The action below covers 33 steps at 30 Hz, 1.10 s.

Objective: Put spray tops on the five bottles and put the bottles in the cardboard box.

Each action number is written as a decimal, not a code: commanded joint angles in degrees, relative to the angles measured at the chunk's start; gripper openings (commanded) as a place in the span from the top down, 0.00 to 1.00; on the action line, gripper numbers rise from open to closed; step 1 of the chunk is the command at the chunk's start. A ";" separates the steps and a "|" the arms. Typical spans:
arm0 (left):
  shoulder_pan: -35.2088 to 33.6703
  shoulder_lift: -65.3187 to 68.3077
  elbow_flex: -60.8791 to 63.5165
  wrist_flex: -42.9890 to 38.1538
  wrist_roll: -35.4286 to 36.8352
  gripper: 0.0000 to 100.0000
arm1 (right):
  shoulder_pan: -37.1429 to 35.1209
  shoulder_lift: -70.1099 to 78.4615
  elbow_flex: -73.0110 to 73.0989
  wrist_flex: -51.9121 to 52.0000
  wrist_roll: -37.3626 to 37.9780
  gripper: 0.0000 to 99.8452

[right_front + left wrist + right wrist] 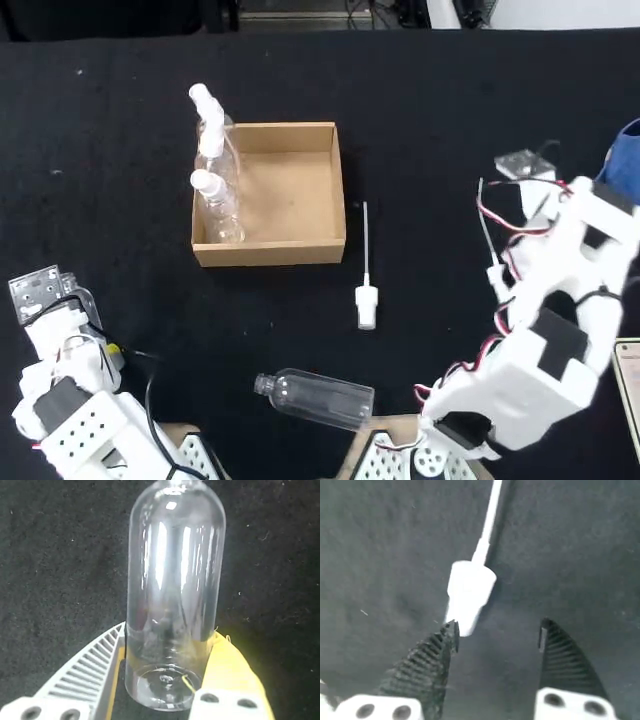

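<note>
Three capped bottles point(225, 215) are already standing in the cardboard box point(290, 252). My left fingers point(87, 672) are clamping the bare bottle point(172, 590), which is lying near my edge of the surface point(120, 300), probably steadying it for capping. My right fingers point(427, 665) are hanging apart, one tip just beside the spray top point(468, 592) lying on the right of the surface, ready for a grab.

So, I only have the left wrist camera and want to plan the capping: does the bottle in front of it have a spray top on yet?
Observer: No. The bottle lies on its side with a bare, open neck.
Operator: Is there a loose spray top anywhere?
Observer: Yes, two spray tops lie on the table, one by the right gripper and one just right of the box, its tube running along the outside of one box wall.
</note>
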 commanded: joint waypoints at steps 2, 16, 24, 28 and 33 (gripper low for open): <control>0.48 0.09 0.66 -0.44 0.35 0.97 | 5.27 -0.40 -2.24 -3.78 5.45 0.84; 0.48 0.09 0.75 -0.44 0.35 0.97 | -1.41 -1.27 4.00 -2.64 -9.14 0.90; 0.31 0.09 0.75 -0.44 0.35 0.97 | -7.91 -4.88 9.19 -9.23 -27.16 0.90; 0.31 0.09 0.75 -0.44 0.35 0.97 | -10.20 -6.46 10.59 -10.11 -34.73 0.90; 0.31 0.09 0.75 -0.44 0.35 0.97 | -9.93 -11.65 10.68 -9.76 -36.40 0.90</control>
